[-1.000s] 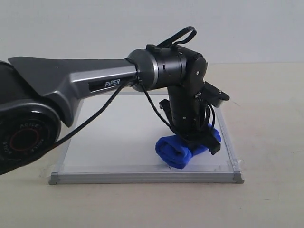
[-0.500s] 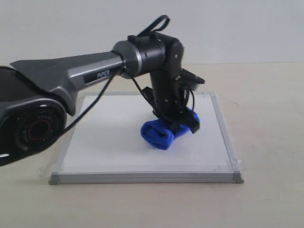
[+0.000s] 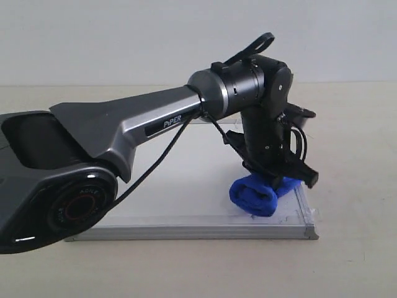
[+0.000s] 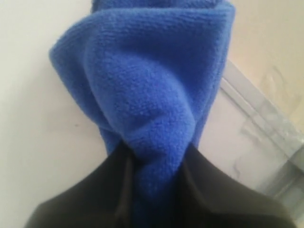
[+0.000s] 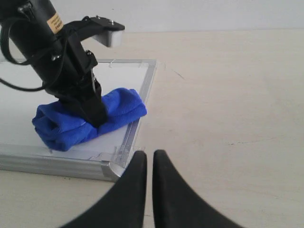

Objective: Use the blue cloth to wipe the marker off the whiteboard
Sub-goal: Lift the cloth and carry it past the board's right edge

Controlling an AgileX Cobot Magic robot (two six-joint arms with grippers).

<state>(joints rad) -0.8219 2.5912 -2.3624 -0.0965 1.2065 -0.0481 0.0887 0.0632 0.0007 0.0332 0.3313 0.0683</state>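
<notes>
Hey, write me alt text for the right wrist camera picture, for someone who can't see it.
The left gripper clamps a rolled blue cloth that lies on the whiteboard near a corner of its metal frame. In the foreground the right gripper, shut and empty, hangs over the beige table beside the board.

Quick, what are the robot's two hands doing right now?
Left gripper: closed on the blue cloth.
Right gripper: fingers closed, holding nothing.
</notes>
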